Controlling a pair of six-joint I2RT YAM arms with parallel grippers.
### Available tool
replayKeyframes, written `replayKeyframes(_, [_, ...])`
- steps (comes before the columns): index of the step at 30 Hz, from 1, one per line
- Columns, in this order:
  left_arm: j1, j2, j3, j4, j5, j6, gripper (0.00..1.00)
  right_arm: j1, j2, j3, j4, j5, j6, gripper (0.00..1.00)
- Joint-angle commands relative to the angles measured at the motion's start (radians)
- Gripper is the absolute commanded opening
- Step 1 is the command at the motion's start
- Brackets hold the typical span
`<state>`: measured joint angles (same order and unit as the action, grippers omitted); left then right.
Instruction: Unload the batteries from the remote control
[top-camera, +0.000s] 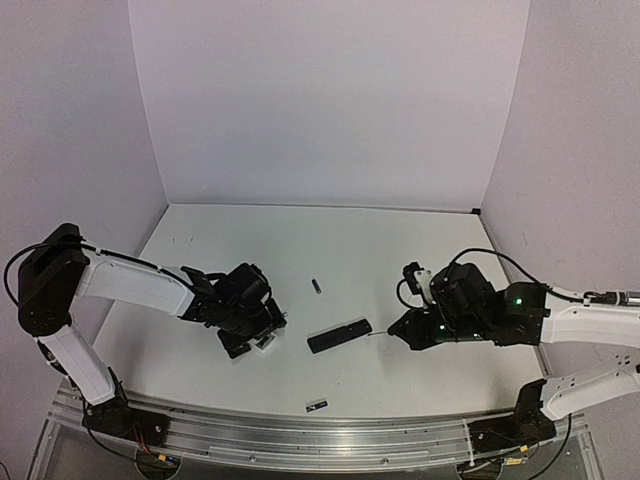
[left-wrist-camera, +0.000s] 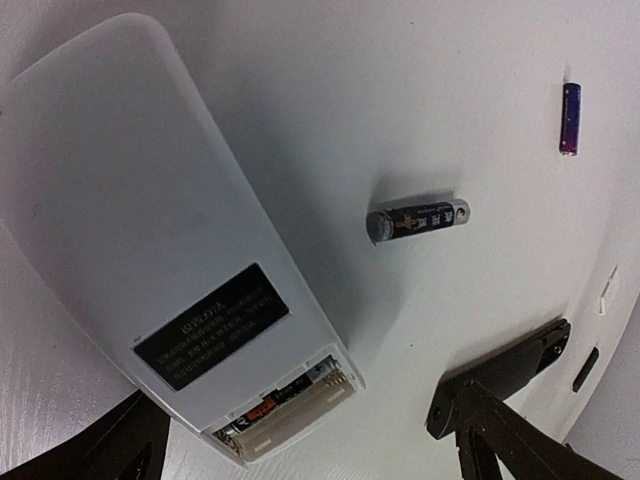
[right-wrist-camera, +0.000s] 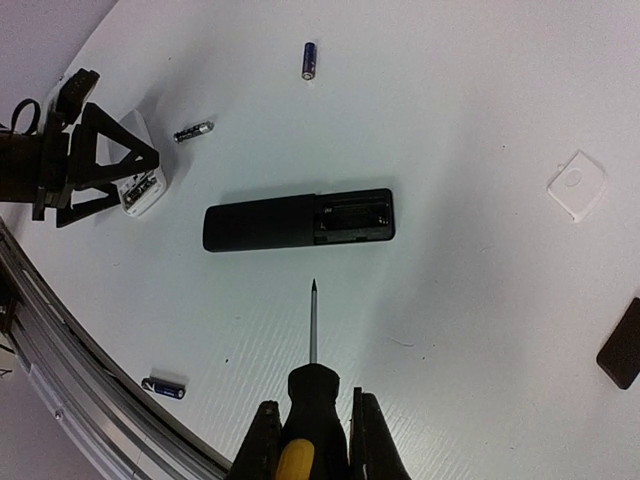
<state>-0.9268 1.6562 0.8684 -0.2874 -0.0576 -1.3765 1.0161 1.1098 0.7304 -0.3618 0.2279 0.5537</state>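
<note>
Left wrist: battery lies ahead of spread left tool; right tool pinches screwdriver.

The surface is white and flat. It runs on past the left claw and the right claw to the back wall, which is plain and pale with a bit of purple in it. The left side wall stands out beyond the left claw. The right side wall stands out beyond the right claw. The three walls close in the surface like the inside of a box. Behind both claws, along the near edge, lies a shiny metal rail with long grooves. The light is soft and even, and the shadows have soft edges. Close under the right claw the surface shows fine thin lines.
</note>
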Motion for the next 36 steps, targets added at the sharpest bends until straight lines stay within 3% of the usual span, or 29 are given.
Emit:
replayKeyframes(1, [-0.003, 0.010, -0.013, 0.118, 0.031, 0.039, 1.00, 0.004, -0.031, -0.010, 0.007, 0.007, 0.011, 0.00])
replayKeyframes(8, [-0.010, 0.027, 0.054, 0.099, 0.048, 0.130, 1.00, 0.004, -0.031, -0.007, 0.007, 0.005, 0.011, 0.00])
replayKeyframes(11, [-0.025, -0.053, 0.051, 0.053, 0.041, 0.192, 1.00, 0.004, -0.024, 0.000, 0.008, 0.001, 0.000, 0.00])
replayKeyframes(16, [-0.028, -0.261, 0.047, -0.213, -0.069, 0.250, 1.00, 0.004, 0.029, 0.043, 0.024, -0.030, -0.027, 0.00])
replayKeyframes(20, [0.017, -0.417, -0.048, -0.307, -0.086, 0.271, 1.00, 0.004, 0.120, 0.088, 0.107, -0.088, -0.052, 0.00])
replayKeyframes(23, [0.138, -0.481, -0.152, -0.233, 0.042, 0.333, 1.00, 0.004, 0.209, 0.137, 0.200, -0.148, -0.066, 0.00])
replayKeyframes(28, [0.294, -0.466, -0.295, 0.030, 0.291, 0.435, 0.98, 0.004, 0.370, 0.228, 0.365, -0.218, -0.072, 0.00])
replayKeyframes(36, [0.344, -0.343, -0.298, 0.122, 0.366, 0.506, 0.88, 0.003, 0.577, 0.366, 0.462, -0.292, -0.072, 0.00])
